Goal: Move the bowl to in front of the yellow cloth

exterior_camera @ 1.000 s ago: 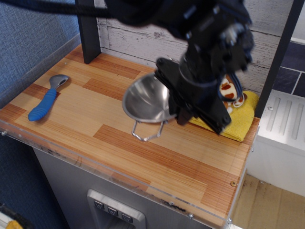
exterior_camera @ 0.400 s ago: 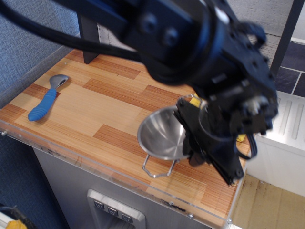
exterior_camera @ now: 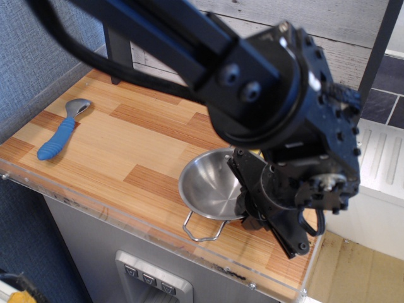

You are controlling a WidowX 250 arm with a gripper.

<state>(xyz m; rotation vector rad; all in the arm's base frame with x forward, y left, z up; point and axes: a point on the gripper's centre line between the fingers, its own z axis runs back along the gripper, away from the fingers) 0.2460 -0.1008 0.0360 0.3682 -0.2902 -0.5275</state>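
Note:
The shiny steel bowl (exterior_camera: 211, 184) is near the table's front edge, right of centre, with one wire loop handle (exterior_camera: 203, 228) pointing toward the front. My gripper (exterior_camera: 247, 213) is at the bowl's right rim and appears shut on it. The big black arm fills the right half of the view. It hides the yellow cloth and the bowl's other handle. I cannot tell whether the bowl rests on the wood or hangs just above it.
A blue-handled metal spoon (exterior_camera: 60, 130) lies at the far left. A dark post (exterior_camera: 118, 57) stands at the back left. A clear strip (exterior_camera: 126, 218) runs along the table's front edge, close to the bowl's handle. A white unit (exterior_camera: 379, 158) stands to the right.
The arm has carried the bowl from the table's middle beside the cloth to the front right, then lowered it slightly. The cloth and toy are now hidden behind the arm.

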